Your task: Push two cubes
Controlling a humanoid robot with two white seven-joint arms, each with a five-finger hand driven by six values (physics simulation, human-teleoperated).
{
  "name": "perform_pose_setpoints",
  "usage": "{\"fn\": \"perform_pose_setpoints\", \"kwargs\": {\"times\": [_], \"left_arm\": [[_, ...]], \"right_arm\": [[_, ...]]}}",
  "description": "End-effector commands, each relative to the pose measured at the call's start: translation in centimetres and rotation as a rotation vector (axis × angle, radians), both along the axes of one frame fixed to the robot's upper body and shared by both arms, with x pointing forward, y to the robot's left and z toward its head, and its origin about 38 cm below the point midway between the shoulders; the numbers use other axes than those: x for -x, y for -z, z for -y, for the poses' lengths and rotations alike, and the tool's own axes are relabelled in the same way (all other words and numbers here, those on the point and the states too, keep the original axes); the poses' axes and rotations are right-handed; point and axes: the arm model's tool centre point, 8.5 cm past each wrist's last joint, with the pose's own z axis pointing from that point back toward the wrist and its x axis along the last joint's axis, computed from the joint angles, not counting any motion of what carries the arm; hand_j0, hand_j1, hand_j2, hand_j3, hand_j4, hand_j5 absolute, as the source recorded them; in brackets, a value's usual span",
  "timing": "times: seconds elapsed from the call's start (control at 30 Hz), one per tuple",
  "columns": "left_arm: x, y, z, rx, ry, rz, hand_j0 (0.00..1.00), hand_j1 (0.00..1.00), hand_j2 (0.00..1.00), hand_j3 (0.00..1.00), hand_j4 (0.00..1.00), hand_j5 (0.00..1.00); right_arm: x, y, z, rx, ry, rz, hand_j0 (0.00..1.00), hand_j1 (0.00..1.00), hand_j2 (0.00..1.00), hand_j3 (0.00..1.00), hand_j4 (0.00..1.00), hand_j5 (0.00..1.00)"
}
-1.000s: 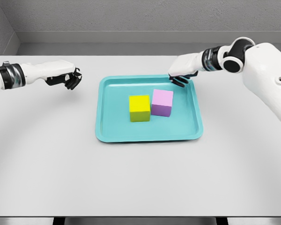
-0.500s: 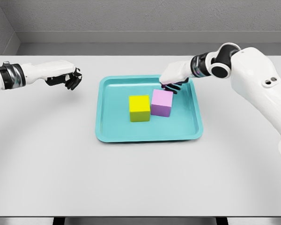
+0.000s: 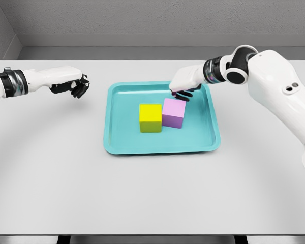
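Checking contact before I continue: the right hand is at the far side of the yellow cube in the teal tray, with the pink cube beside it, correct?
Not quite. The head view shows the right hand at the far side of the pink cube, not the yellow cube. Both cubes sit side by side in the teal tray.

There is a single view, from the robot's head, looking forward and down onto the white bench point(image 3: 142, 193). The teal tray point(image 3: 112, 137) sits a little above the middle of the picture, at middling range. Behind the tray the bench's far edge meets a grey wall point(image 3: 142, 20); below the tray the bench's near edge runs along the bottom. Both arms reach in from the picture's sides toward the tray.
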Motion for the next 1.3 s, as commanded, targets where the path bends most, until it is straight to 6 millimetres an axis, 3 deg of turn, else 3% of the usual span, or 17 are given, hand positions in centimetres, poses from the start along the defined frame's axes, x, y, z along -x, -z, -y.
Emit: {"fn": "perform_pose_setpoints", "kwargs": {"times": [0.0, 0.53, 0.93, 1.0, 1.07, 1.1, 1.27], "left_arm": [[0.0, -0.1, -0.1, 0.007, -0.004, 0.000, 0.00, 0.00, 0.00, 0.00, 0.00, 0.00], [0.0, 0.0, -0.2, 0.004, -0.008, -0.002, 0.00, 0.00, 0.00, 0.00, 0.00, 0.00], [0.0, 0.2, -0.1, 0.004, -0.006, -0.006, 0.00, 0.00, 0.00, 0.00, 0.00, 0.00], [0.6, 0.6, 1.5, -0.011, 0.047, -0.011, 0.00, 0.00, 0.00, 0.00, 0.00, 0.00], [2.9, 0.7, 6.0, -0.065, 0.222, 0.004, 0.00, 0.00, 0.00, 0.00, 0.00, 0.00], [3.7, 0.8, 7.1, -0.073, 0.267, 0.007, 0.00, 0.00, 0.00, 0.00, 0.00, 0.00], [3.7, 0.8, 7.2, -0.076, 0.271, 0.009, 0.00, 0.00, 0.00, 0.00, 0.00, 0.00]], "right_arm": [[0.0, -0.1, -0.1, -0.003, 0.001, 0.001, 0.00, 0.00, 0.00, 0.00, 0.00, 0.00], [1.0, 0.1, -2.4, 0.035, -0.081, 0.011, 0.00, 0.00, 0.00, 0.00, 0.00, 0.00], [1.5, 0.3, -2.7, 0.046, -0.105, 0.013, 0.00, 0.00, 0.00, 0.00, 0.00, 0.00], [2.0, 0.3, -3.1, 0.048, -0.127, 0.015, 0.00, 0.00, 0.00, 0.00, 0.00, 0.00], [2.0, 0.2, -3.0, 0.050, -0.129, 0.018, 0.00, 0.00, 0.00, 0.00, 0.00, 0.00], [2.1, 0.3, -3.0, 0.051, -0.131, 0.018, 0.00, 0.00, 0.00, 0.00, 0.00, 0.00], [2.3, 0.3, -2.7, 0.050, -0.136, 0.018, 0.00, 0.00, 0.00, 0.00, 0.00, 0.00]]}}
